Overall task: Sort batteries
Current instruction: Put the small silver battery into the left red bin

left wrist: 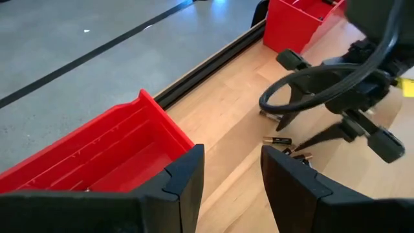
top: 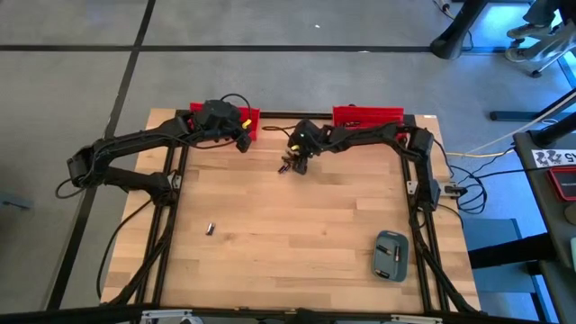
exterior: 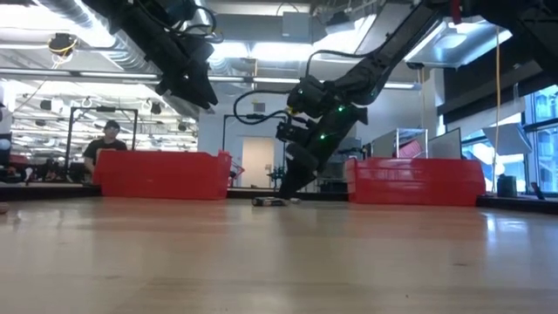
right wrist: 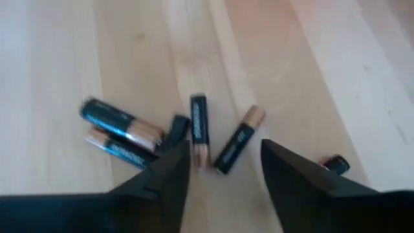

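The right gripper (right wrist: 223, 169) hangs low over the worktop (top: 297, 234) near the middle of its far edge, fingers spread apart with nothing between them. Just beyond the fingertips (right wrist: 174, 162) lies a small cluster of batteries (right wrist: 174, 133) — slim cylinders, dark with teal print on the body and a copper-gold band at one end. Two lie side by side and nearly parallel, one (right wrist: 199, 128) points straight at the gap between the fingers, another (right wrist: 236, 147) lies slanted next to it, and a stubby dark one (right wrist: 335, 164) sits just past the far finger. From above the cluster (top: 288, 165) shows only as a dark speck under the gripper, lying on the bare wood between the two red bins.

The left gripper (left wrist: 229, 184) is open too — held above the left red bin (top: 236, 121) at the far edge, empty. The right red bin (top: 367, 113) stands further along the same edge.

One more battery (top: 209, 229) lies alone, well apart, toward the near left part of the worktop. A grey-blue case (top: 391, 255) rests near the near right corner.
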Controlling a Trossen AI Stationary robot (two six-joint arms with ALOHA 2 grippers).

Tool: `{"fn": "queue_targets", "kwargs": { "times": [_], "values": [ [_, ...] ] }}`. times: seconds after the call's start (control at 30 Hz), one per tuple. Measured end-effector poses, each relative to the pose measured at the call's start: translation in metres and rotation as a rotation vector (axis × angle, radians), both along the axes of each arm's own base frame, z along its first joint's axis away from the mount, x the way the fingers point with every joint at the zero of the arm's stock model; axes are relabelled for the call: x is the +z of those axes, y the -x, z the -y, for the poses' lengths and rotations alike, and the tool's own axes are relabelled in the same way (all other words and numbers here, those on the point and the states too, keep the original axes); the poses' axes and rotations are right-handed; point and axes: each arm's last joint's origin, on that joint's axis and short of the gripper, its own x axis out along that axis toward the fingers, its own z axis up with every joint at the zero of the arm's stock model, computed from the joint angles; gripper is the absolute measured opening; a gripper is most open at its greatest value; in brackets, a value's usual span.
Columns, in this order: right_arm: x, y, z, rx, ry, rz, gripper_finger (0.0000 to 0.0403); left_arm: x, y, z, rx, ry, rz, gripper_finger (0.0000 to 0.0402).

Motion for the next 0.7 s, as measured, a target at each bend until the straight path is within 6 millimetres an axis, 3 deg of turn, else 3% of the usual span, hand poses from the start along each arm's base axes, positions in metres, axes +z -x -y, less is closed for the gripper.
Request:
{"fn": "queue_targets", "kwargs": {
  "times": [0.13, 0.33, 0.5, 0.7],
  "values": [
    [0.004, -0.002, -0.005, -0.058, 0.047, -0.013, 0.0220, 0.000, 0.000, 0.000, 0.000, 0.000, 0.000, 0.0143],
    [0.027, 0.015, 0.006, -0.169, 0.083, -0.087, 0.0224, 0.000, 0.000, 0.000, -0.004, -0.003, -0.005, 0.0143],
    [0.020, 0.028, 0.025, -0.300, 0.049, -0.092, 0.0224, 0.000, 0.000, 0.000, -0.005, -0.005, -0.006, 0.0143],
    [0.011, 0.022, 0.029, -0.320, -0.034, 0.017, 0.0224, 0.000, 0.000, 0.000, -0.005, -0.005, -0.005, 0.0143]
  ]
}}
